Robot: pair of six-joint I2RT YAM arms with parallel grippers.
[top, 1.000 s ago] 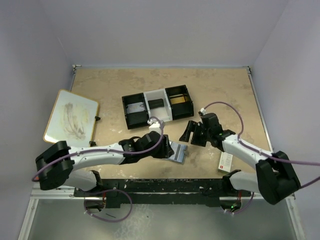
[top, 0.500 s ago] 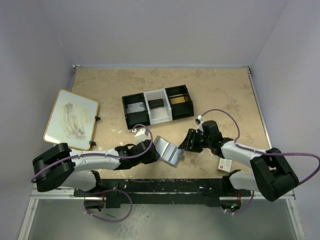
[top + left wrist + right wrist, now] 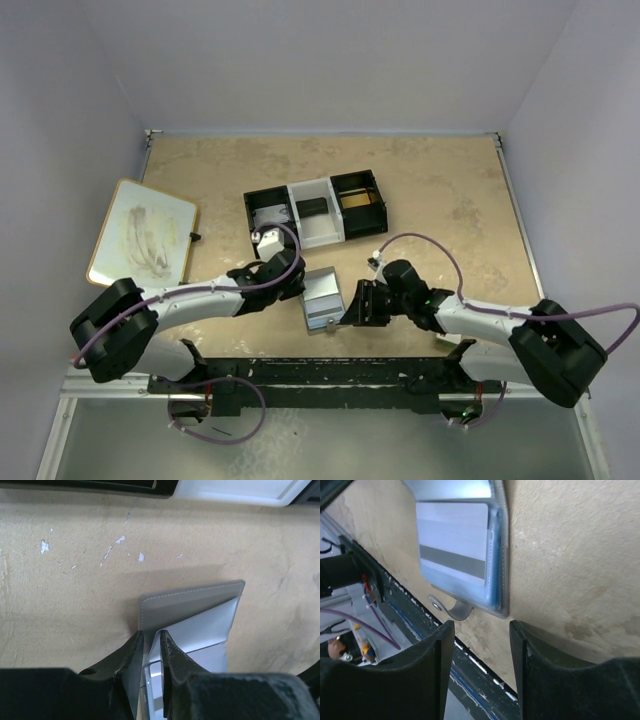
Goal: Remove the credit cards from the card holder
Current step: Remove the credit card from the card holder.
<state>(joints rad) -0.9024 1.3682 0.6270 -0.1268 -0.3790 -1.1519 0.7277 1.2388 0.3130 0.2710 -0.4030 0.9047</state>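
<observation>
Reaches in low from the left with the left arm, elbow down, wrist turned toward the centre. Pinches with the left gripper, fingers almost together on the edge of one panel of the card holder. Stretches in from the right with the right arm, forearm low and nearly level. Holds the right gripper about half open, nothing between its fingers, tips near the card holder's corner.
</observation>
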